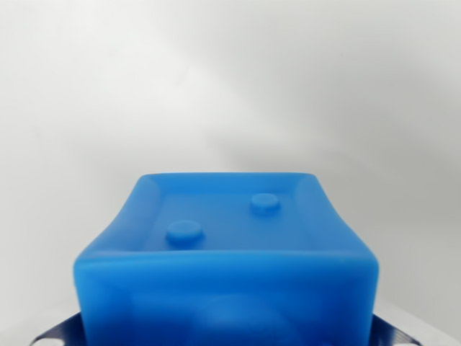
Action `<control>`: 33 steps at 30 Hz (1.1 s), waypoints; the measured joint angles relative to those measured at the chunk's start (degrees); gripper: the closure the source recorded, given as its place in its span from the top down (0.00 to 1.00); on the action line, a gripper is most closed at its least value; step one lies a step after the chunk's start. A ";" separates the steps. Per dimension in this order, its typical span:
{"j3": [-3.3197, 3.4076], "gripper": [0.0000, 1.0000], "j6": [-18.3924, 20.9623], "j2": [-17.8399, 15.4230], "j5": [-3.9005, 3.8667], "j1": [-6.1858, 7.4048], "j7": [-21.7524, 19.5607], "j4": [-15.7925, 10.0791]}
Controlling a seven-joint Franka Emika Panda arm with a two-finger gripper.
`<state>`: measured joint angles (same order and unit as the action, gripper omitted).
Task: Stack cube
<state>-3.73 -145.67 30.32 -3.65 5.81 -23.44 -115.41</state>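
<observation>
A blue cube [227, 245] fills the lower middle of the wrist view, very close to the camera. Its recessed top face carries two round studs. Only grey metal parts of my gripper [225, 328] show, one at the bottom left corner [54, 336] and one at the bottom right [395, 336], flanking the cube. The cube sits between them and appears gripped, and it hides the fingertips. No second cube is in view.
Behind the cube lies a plain white surface [230, 86] with a soft grey shadow across its right side. Nothing else shows.
</observation>
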 joint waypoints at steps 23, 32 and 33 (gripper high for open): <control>-0.22 0.00 7.40 -7.83 0.99 -0.06 0.67 -0.24; 0.25 0.00 7.10 -9.54 1.58 -0.25 -0.63 -2.76; 0.34 0.00 6.94 -9.76 1.65 -0.28 -0.91 -3.16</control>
<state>-3.40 -138.73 20.55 -2.00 5.52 -24.35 -118.57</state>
